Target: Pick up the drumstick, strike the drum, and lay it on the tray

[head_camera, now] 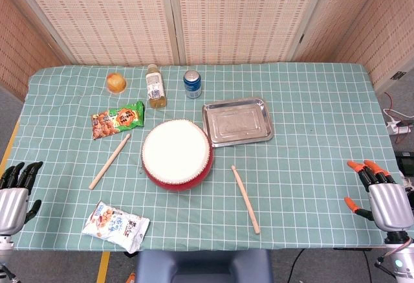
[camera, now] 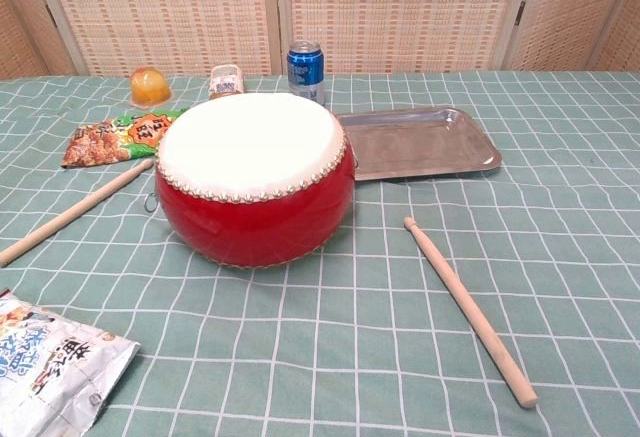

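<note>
Both hands, left hand (head_camera: 14, 195) and right hand (head_camera: 381, 195), hover open and empty; the slim wooden drumstick (head_camera: 246, 199) at the red drum's (head_camera: 176, 154) four o'clock could roll away under a clumsy grasp.

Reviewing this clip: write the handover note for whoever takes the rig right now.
Left robot hand and right robot hand: both open, holding nothing, at the near table corners.
Two drumsticks lie on the cloth: left drumstick and right drumstick, either side of the drum.
The tray, behind and right of the drum, holds nothing.
Done: nothing.
Left: pick up a drumstick, strike the drum, lay it on the tray.
</note>
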`<state>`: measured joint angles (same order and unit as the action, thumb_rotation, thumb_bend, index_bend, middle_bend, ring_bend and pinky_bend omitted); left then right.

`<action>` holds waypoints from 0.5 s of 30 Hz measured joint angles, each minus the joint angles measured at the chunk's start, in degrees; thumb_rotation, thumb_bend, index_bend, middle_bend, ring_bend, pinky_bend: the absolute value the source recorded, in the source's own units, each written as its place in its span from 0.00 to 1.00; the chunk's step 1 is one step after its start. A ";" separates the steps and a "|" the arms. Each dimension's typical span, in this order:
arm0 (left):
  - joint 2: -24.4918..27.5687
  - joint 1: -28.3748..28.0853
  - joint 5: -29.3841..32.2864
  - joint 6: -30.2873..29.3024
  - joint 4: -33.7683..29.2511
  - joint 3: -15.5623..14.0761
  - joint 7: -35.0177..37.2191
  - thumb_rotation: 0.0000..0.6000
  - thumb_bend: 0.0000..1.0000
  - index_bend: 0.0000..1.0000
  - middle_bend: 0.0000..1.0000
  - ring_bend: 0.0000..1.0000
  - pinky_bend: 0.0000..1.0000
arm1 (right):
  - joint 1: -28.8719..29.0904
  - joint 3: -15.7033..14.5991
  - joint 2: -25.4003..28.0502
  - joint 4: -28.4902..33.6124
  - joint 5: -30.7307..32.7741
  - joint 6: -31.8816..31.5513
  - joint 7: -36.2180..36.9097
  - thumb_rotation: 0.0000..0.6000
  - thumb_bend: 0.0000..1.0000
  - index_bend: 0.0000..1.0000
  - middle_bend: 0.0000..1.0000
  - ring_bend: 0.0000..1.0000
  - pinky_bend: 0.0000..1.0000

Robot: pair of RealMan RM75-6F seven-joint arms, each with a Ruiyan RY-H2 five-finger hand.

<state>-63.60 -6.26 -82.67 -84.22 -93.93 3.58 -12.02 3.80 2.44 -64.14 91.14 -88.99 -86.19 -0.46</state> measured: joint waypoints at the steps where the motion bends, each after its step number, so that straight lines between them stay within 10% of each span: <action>1: -0.03 -0.03 0.03 0.08 0.04 0.00 0.01 1.00 0.27 0.08 0.11 0.04 0.08 | 0.00 -0.02 -0.01 0.02 -0.04 -0.01 0.01 1.00 0.21 0.19 0.23 0.14 0.26; 15: -0.06 0.70 -0.69 -0.97 0.12 -0.53 1.02 1.00 0.26 0.08 0.11 0.04 0.08 | 0.60 -0.82 0.23 -0.12 -2.07 0.61 2.15 1.00 0.20 0.19 0.23 0.14 0.26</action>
<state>-63.65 -5.55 -83.36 -85.20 -93.82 3.05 -11.00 4.41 1.61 -63.90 91.02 -91.06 -85.58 1.69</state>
